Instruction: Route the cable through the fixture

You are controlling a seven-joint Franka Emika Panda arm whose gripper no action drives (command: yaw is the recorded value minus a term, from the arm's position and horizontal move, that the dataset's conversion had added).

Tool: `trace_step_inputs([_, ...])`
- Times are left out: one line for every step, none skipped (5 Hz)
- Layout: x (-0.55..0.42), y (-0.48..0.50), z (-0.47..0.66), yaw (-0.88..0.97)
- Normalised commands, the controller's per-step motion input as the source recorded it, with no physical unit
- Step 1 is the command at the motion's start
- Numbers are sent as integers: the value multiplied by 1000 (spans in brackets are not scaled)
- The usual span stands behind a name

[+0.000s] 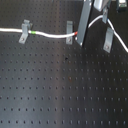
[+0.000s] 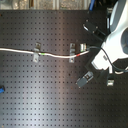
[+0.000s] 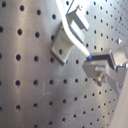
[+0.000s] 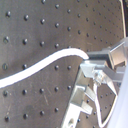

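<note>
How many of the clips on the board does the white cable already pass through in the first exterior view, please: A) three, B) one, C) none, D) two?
B: the white cable runs through the left clip and only lies across the middle clip, while the right clip stands apart from it.

Franka Panda arm (image 2: 114, 42), white, entering from the second exterior view's upper right and bent down over the board, its gripper (image 2: 85, 79) low near the surface, fingers closed on the white cable (image 4: 45, 62) in both wrist views.
</note>
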Motion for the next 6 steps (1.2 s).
trace_step_inputs([21, 22, 0, 0])
trace_step_inputs([43, 47, -209, -26])
trace_step_inputs([-2, -2, -326, -34])
trace_step_inputs([1, -1, -347, -49])
trace_step_inputs([-28, 147, 0, -83])
trace_step_inputs([0, 0, 34, 0])
